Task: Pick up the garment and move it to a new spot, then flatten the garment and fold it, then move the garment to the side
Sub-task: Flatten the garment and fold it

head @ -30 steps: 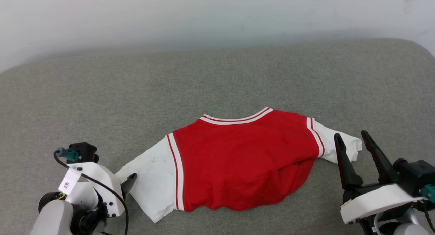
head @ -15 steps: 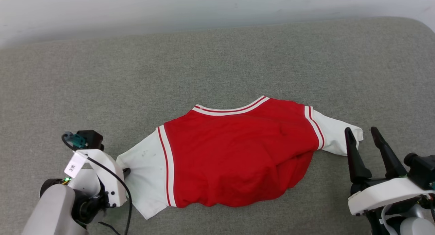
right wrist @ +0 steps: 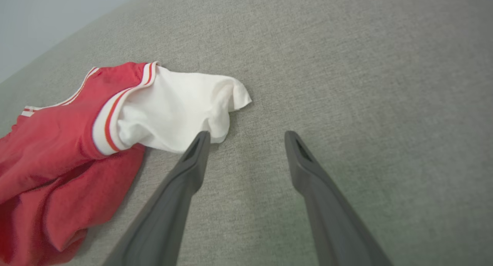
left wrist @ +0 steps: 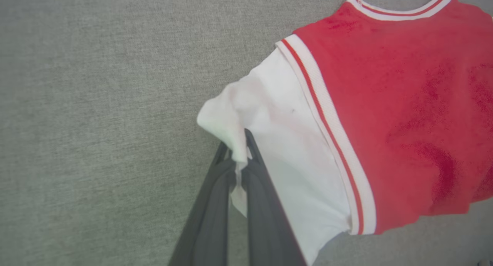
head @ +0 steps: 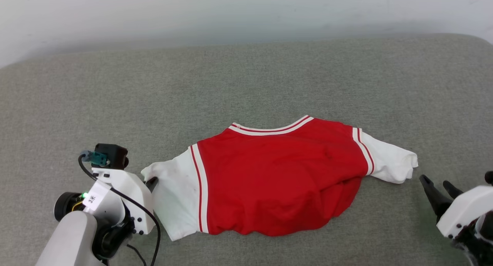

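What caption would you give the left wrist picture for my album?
Left gripper pinching the white sleeve edge of the red garment on a grey fabric surface.

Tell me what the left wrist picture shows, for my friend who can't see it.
The left gripper is shut on the white sleeve of the red garment. The garment lies spread on a gray fabric surface.

The garment point(head: 277, 181) lies spread on the surface point(head: 246, 85), in its middle and toward the robot, neckline toward the wall point(head: 246, 12) behind and hem nearest the robot. One sleeve reaches left, and its end sits pinched between the fingers of the left tool point(head: 152, 182). The other sleeve reaches right. The right tool point(head: 434, 180) stands near that cuff, to its right and on the robot's side.
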Robot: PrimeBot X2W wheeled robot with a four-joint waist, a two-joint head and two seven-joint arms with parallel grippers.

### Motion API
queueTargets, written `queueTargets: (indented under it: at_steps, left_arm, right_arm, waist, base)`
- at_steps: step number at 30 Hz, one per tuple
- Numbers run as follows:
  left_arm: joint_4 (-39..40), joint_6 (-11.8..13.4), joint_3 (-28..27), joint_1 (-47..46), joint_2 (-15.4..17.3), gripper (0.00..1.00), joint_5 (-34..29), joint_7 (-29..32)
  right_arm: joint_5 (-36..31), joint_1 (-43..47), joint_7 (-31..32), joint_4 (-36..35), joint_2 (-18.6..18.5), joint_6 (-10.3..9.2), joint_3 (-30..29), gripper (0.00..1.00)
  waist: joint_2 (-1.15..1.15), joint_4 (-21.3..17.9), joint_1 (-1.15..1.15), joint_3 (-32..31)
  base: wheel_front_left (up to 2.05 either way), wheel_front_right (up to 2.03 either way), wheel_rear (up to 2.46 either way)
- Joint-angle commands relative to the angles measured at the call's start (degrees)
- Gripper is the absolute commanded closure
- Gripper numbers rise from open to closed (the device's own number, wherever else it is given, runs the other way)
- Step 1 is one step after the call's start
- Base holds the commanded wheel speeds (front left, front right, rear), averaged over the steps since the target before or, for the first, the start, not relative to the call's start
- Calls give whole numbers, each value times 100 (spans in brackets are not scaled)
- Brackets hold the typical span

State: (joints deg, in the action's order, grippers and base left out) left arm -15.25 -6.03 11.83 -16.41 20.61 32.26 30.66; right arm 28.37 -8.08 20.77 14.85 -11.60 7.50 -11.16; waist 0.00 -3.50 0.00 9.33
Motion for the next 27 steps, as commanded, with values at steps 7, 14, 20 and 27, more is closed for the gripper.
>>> queueTargets:
  at_steps: [7, 14, 20, 27]
  left_arm:
    - [769, 120, 69, 25, 24, 100, -190, -140]
    - [1209, 164, 160, -102, 10, 100, -279, -137]
    - [1369, 193, 165, -147, 35, 100, -290, -208]
    - [1354, 216, 128, -104, 76, 100, -280, -297]
  right_arm:
    - [364, -794, 1199, 438, -471, -2, 291, 0]
    - [245, -1461, 1815, 987, -663, -3, 605, 0]
    - [256, -1611, 2224, 1581, -514, -2, 928, 0]
    - [328, -1618, 2375, 1878, -423, 5, 1108, 100]
  waist:
    - [0, 239, 0, 194]
    - [0, 443, 0, 461]
    - [0, 525, 0, 665]
    - [0, 490, 0, 688]
  base:
    - [0, 0, 0]
    - [0, 0, 0]
    - [0, 0, 0]
    - [0, 0, 0]
